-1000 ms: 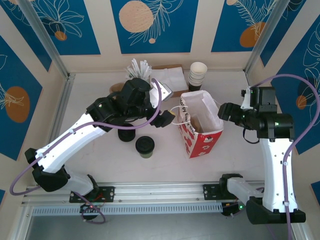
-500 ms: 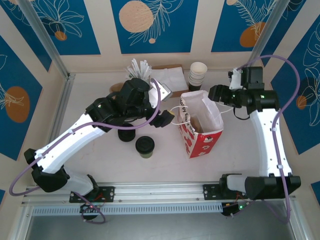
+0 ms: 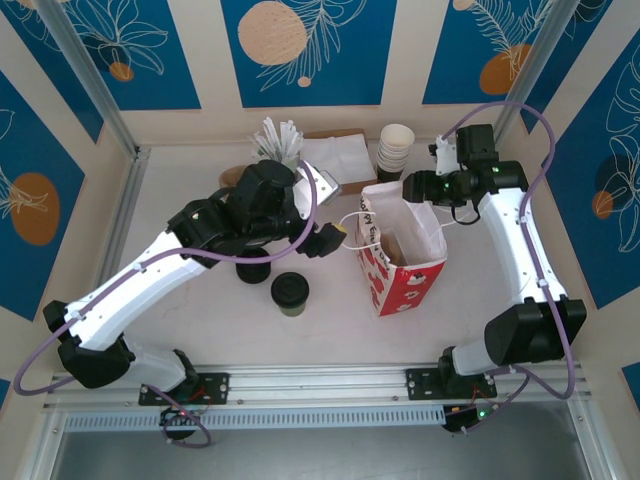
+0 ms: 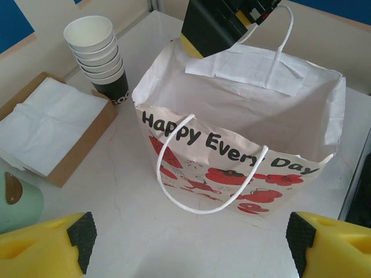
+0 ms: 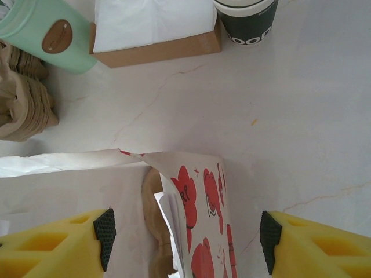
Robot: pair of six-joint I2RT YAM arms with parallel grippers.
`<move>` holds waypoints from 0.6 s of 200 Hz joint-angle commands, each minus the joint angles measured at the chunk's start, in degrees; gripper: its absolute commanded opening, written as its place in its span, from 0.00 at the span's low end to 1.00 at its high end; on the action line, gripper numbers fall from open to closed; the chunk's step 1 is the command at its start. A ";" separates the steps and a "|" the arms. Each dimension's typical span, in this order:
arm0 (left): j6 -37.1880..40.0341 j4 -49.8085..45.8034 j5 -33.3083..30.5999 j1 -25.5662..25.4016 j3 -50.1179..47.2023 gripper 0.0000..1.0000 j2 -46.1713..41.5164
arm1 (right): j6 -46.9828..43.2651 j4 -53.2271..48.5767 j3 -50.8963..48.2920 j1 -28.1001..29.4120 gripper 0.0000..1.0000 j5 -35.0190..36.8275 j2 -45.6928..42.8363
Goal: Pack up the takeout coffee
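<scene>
Left jaws wide, facing red-and-white paper bag [image 4: 232, 174]. Right jaws wide above its far rim. Lidded coffee cup [image 3: 290, 293] on counter [image 3: 330, 335], outside bag.

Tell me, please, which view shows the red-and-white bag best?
Left wrist: the bag is close, its open mouth, handles and lettering plain. Top external shows it from above; right wrist catches one rim and flowered side.

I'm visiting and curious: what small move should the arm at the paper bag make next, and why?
Probably close the right gripper on the rim of the red-and-white bag: its open jaws straddle that edge, so gripping would steady the bag. The lidded coffee cup stands outside on the table, and the left gripper is open and empty.
</scene>
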 commanded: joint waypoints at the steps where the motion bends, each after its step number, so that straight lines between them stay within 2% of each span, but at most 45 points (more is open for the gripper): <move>1: -0.72 1.37 0.79 0.61 -0.34 0.87 -1.09 | -2.02 -0.13 -0.35 0.39 0.67 -0.60 0.91; 14: -0.75 1.43 0.94 0.67 -0.24 0.87 -1.07 | -1.73 -0.30 -0.07 0.54 0.63 -1.01 1.71; 34: -0.73 1.34 1.14 0.66 -0.23 0.87 -1.26 | -0.16 -0.68 0.45 0.69 0.50 -1.40 3.33; 52: -0.56 1.08 1.02 0.65 -0.49 0.87 -1.78 | 1.34 -0.82 0.47 1.52 0.30 -1.01 3.06; 82: -0.71 1.91 0.53 0.65 -1.93 0.87 -3.19 | 3.85 3.92 -2.98 2.85 0.08 -2.84 -3.46; 103: -0.91 1.91 0.61 0.64 -2.08 0.87 -3.51 | 6.61 6.34 -5.00 3.51 0.00 -2.33 -8.34; 120: -0.98 1.97 0.45 0.66 -2.31 0.87 -3.77 | 7.85 9.30 -7.72 4.35 0.00 -2.61 -12.48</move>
